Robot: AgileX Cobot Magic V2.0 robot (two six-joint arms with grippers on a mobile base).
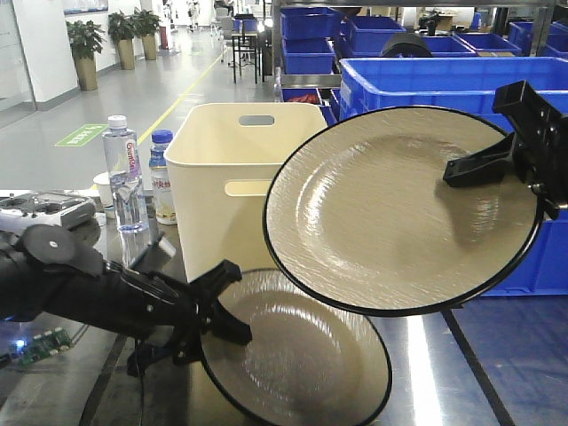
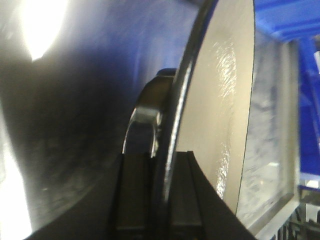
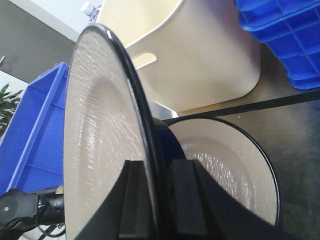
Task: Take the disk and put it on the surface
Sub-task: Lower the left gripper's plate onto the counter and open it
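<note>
Currently left gripper point(image 1: 216, 312) is clamped on the left rim of the lower plate point(image 1: 302, 364), which sits low at the grey tabletop point(image 1: 426, 373); contact unclear. Water bottles point(image 1: 122, 173) and cream bin point(image 1: 231, 169) behind. Upper plate point(image 1: 390, 209) hangs tilted in the air, overlapping the lower one, right gripper point(image 1: 470, 166) pinching its right rim, blue crates point(image 1: 417, 84) behind.

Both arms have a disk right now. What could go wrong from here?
1. The right gripper pinches the upper disk only at its rim, tilted in the air; it might pivot or slip out.
2. In the front view that disk overlaps the lower disk held by the left gripper; lowering it straight down could knock them together.
3. The bin stands close behind both; a wide swing toward the tabletop may clip it.
</note>
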